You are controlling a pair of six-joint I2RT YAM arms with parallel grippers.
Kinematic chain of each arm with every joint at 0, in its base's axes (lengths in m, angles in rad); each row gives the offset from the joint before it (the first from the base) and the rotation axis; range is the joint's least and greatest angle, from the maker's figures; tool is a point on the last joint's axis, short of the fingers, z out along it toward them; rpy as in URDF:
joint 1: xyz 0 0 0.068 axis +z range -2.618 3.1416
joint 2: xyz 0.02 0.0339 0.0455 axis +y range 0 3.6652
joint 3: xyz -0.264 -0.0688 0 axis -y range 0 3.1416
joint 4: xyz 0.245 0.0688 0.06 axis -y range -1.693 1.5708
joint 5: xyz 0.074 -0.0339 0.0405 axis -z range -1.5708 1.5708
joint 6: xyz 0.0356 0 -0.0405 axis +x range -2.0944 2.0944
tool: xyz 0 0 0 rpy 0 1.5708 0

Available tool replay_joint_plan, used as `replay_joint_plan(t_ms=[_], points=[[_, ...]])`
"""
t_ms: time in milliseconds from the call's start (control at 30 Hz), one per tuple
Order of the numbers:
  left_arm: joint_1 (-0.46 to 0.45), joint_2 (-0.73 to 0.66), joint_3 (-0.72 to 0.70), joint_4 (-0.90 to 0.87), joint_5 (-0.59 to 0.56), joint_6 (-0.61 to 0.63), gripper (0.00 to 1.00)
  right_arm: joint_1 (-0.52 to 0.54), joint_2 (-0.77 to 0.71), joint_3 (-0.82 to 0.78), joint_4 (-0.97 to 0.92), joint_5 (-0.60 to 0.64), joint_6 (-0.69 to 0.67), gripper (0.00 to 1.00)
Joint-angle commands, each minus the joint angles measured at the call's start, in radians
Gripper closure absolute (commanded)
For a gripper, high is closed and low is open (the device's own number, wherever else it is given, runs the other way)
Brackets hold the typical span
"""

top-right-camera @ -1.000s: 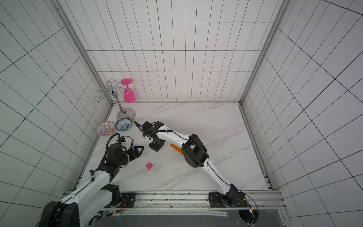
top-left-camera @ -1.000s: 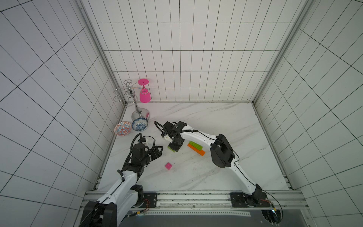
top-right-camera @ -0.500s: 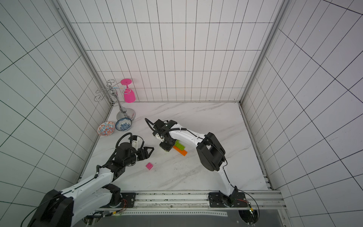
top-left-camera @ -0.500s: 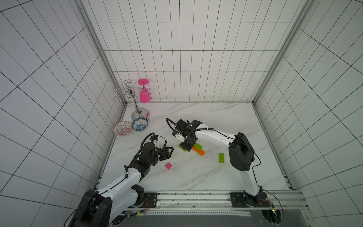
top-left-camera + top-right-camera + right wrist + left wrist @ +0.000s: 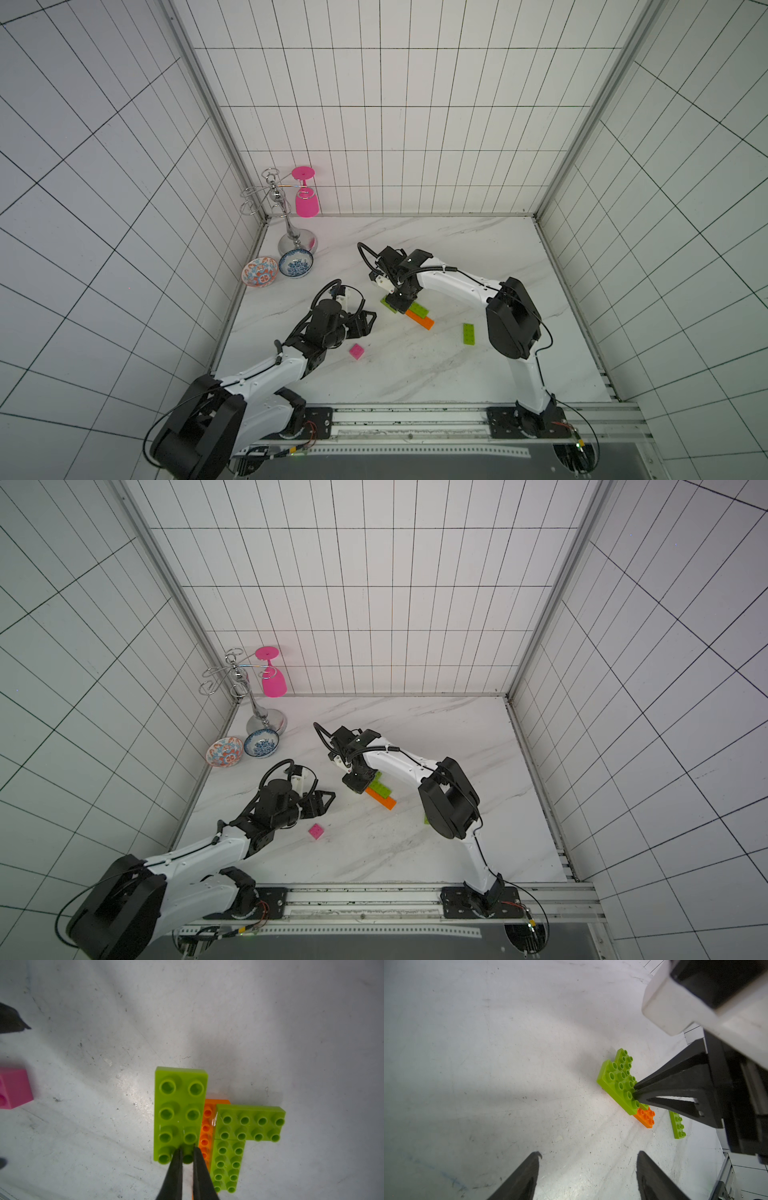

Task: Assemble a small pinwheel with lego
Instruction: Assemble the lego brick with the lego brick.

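The right end effector (image 5: 187, 1150) pinches a lime-green brick (image 5: 179, 1103).

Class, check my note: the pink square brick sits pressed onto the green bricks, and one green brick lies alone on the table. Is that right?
No: the pink square brick lies loose on the table, apart from the green bricks, as both top views show. One green brick does lie alone.

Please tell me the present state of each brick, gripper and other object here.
Right gripper: shut, fingers pinching one stud of the held green brick.
Held green brick: studs up, next to the orange bar.
Orange bar: flat on the table, partly covered by two green bricks in an L.
Loose green brick: flat, alone.
Pink brick: loose on the table.
Left gripper: open, empty.
Pink goblet: hanging upside down.
Blue bowl: upright.
Red bowl: upright.
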Motion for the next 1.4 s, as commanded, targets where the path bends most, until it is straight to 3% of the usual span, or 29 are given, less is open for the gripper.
replay_joint_plan(t_ms=[0,867,1367], points=[[-0.007,0.012,0.033,0.035,-0.011,0.0,0.25,-0.014,0.033,-0.027,-0.012,0.015,-0.026,0.9],[-0.008,0.039,0.037,0.041,-0.002,0.008,0.25,-0.034,0.092,-0.012,-0.019,0.053,-0.049,0.91],[-0.007,0.055,0.044,0.029,-0.014,0.015,0.25,-0.035,0.143,-0.096,-0.001,0.043,-0.025,0.91]])
